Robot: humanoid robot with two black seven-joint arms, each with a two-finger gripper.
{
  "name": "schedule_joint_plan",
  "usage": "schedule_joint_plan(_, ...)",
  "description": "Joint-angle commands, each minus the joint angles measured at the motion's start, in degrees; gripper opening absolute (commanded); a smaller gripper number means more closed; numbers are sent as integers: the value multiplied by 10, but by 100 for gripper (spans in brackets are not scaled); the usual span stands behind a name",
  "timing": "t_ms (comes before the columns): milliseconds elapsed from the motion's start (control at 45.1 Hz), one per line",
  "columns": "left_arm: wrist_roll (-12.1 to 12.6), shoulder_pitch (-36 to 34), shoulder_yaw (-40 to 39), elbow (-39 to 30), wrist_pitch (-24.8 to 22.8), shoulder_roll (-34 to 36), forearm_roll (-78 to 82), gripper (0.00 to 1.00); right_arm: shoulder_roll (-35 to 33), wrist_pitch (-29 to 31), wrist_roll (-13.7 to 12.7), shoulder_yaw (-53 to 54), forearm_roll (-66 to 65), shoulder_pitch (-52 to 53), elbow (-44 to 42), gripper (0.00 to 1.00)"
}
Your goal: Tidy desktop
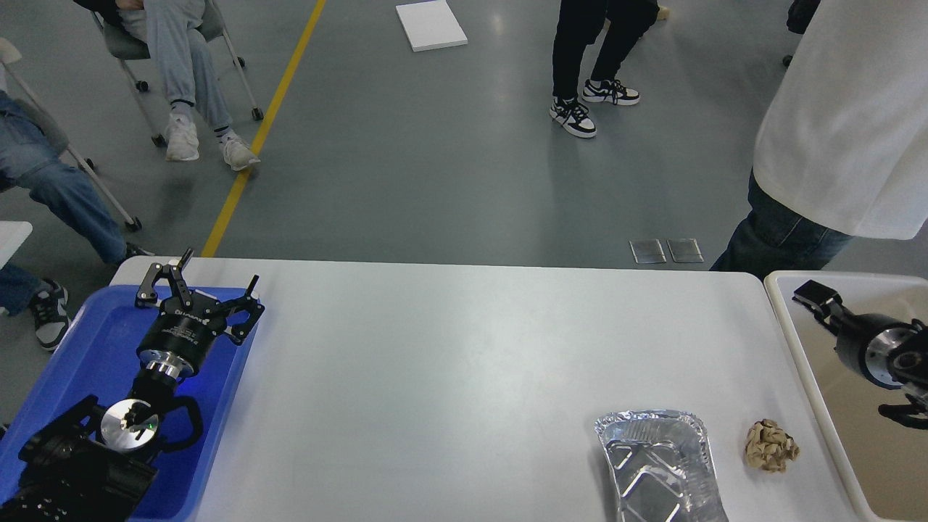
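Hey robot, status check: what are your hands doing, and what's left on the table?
Left gripper open, empty, over blue tray. Right gripper over cream bin, state unclear. Desktop holds foil tray and crumpled paper ball. Nothing blocking.

Blue tray (87, 348), glossy white desktop (464, 362), silver foil container (656, 464).

Left arm raised from lower left edge, wrist angled up and slightly right; left gripper (205, 279) held with fingers spread wide, nothing between them. Right arm seen entering at right edge; right gripper (815, 296) viewed dark, finger spacing not discernible.
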Motion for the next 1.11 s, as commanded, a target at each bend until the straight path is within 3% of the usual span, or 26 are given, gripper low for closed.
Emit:
schedule_joint_plan(0,0,0,1,0,0,0,0,100,-5,21,-21,-171,-28,188,100,100)
schedule_joint_plan(354,-1,0,1,0,0,0,0,100,104,36,-41,-315,-50,334,181,100)
schedule_joint_plan(598,0,-1,1,0,0,-1,0,100,123,153,-33,-401,-71,477,180,100)
schedule_joint_plan(864,0,-1,1,0,0,-1,0,100,233,246,-34,-550,-38,588,179,100)
schedule_joint_plan(1085,0,-1,1,0,0,-1,0,100,302,332,-34,-629,70,661,182,100)
